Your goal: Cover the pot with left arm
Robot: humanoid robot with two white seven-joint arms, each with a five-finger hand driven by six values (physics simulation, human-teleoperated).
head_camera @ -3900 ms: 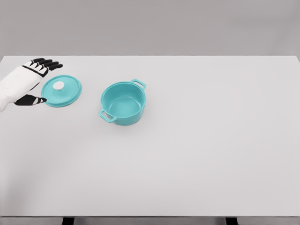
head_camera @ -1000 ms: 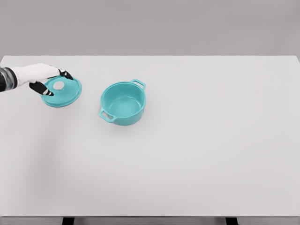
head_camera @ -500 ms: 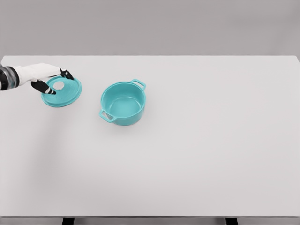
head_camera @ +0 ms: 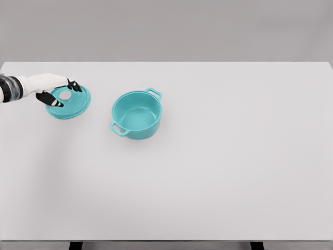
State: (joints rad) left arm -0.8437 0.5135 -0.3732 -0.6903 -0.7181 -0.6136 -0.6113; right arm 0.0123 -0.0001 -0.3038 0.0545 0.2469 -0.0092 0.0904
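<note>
A teal lid with a white knob lies flat on the white table at the far left. My left hand reaches in from the left edge and hovers low over the lid. Its thumb and black-tipped fingers stand on either side of the knob, still apart from it. The teal pot with two side handles stands uncovered and empty to the right of the lid, about a lid's width away. The right arm does not show.
The white table stretches wide to the right and front of the pot. Its far edge runs just behind the lid and pot, against a grey wall.
The left hand has swung from beside the lid to over it and sunk slightly, its fingers drawing in around the knob. Lid and pot have not moved.
</note>
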